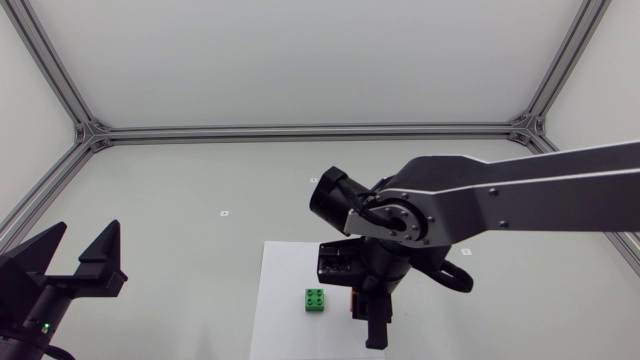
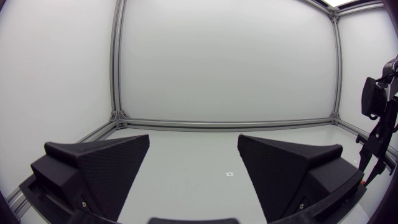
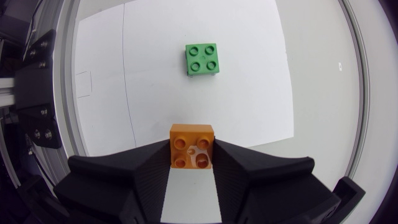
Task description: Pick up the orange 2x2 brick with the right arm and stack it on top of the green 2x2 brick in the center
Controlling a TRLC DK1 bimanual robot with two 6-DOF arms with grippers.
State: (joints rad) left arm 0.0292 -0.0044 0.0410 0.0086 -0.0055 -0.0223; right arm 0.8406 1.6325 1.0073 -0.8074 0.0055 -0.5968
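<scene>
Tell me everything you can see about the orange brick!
The orange brick is a small, square, shiny plastic block with four round studs on top, two by two. It is level, studs up, pinched from two sides between the black fingers of the right gripper, over the white sheet. The green brick lies ahead of it, apart.

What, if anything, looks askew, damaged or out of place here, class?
Nothing stands out. The orange brick is held squarely in the right gripper; the green brick lies flat, studs up, on the white sheet.
</scene>
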